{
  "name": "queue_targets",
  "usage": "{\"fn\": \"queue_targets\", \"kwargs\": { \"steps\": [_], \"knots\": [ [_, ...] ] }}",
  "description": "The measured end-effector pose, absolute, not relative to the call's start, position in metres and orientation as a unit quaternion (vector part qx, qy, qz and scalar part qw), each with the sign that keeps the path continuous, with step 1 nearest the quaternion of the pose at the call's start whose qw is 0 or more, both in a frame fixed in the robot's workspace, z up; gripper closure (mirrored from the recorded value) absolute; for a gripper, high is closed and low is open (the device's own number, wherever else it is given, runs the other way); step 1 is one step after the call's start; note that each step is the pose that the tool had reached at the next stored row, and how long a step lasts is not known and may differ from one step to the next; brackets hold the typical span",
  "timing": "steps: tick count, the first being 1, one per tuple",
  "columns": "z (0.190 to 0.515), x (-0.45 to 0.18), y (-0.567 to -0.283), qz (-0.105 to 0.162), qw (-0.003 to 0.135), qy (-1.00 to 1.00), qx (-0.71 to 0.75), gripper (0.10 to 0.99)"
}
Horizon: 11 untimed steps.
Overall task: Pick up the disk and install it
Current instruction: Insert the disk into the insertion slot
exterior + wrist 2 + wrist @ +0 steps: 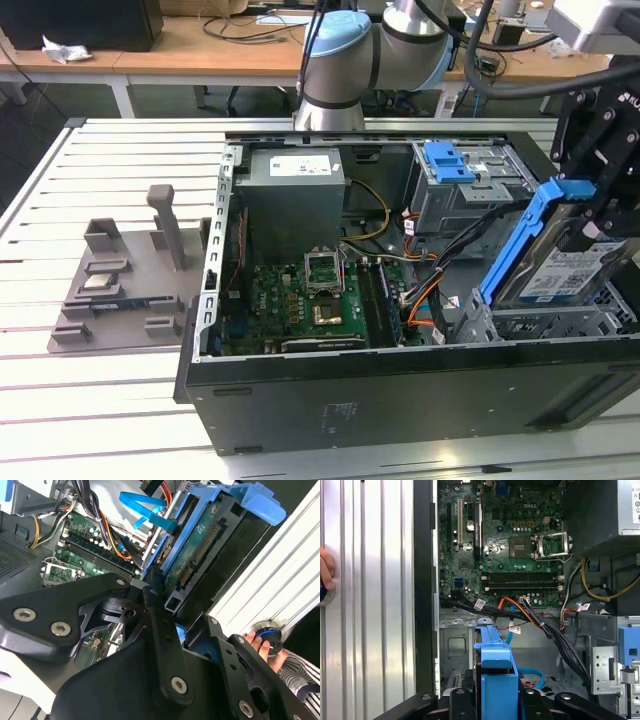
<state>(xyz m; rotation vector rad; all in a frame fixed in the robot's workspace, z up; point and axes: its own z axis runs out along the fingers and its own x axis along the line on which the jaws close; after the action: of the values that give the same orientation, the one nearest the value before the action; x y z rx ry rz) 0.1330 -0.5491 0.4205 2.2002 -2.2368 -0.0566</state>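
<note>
The gripper (492, 696) is pinching the disk (560, 268) between its fingers (458, 699), holding it tilted over the case's (400, 390) bay (520, 322).

Slatted metal table (90, 410), open black computer case (400, 400) on it, grey fixture (120, 300) beside

The disk (563, 268) partly inside the case (400, 395)

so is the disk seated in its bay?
Not seated: disk tilted, one end raised above the case, held by the claw.
</note>
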Motion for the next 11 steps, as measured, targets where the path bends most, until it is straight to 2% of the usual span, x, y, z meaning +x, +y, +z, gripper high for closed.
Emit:
{"fn": "queue_targets", "kwargs": {
  "steps": [11],
  "knots": [
    [0.403, 0.133, -0.549, -0.018, 0.002, -0.713, 0.701, 0.722]
  ]
}}
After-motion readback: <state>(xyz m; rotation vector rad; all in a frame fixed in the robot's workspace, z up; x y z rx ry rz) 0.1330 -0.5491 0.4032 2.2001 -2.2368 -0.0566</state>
